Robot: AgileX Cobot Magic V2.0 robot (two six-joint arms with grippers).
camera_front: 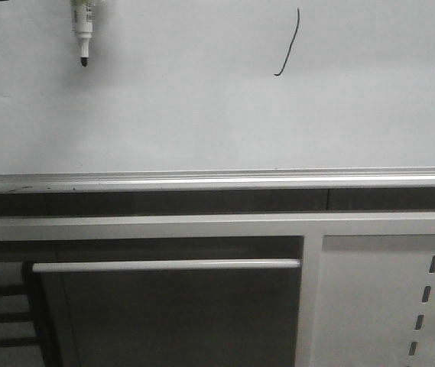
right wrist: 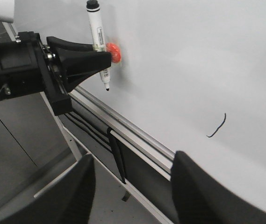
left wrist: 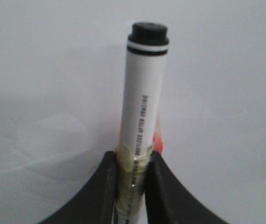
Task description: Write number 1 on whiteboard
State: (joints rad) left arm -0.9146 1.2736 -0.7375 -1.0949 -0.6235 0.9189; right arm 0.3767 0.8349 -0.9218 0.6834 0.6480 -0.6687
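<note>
The whiteboard (camera_front: 202, 115) fills the upper front view, with its silver rail (camera_front: 202, 181) below. The number 1 (camera_front: 290, 44) is a thin, slanted black stroke at upper right; it also shows in the right wrist view (right wrist: 218, 127). A white marker (camera_front: 82, 30) with a black tip hangs down at the top left, apart from the stroke. My left gripper (left wrist: 132, 175) is shut on this marker (left wrist: 142, 102), taped between its fingers; it also shows in the right wrist view (right wrist: 100, 58). My right gripper (right wrist: 133, 179) is open and empty, back from the board.
Below the rail lie a white frame bar (camera_front: 202, 227), a horizontal handle bar (camera_front: 163, 265) and a white panel with slot holes (camera_front: 385, 306) at lower right. An orange blob (right wrist: 114, 52) sits by the marker at the left fingers.
</note>
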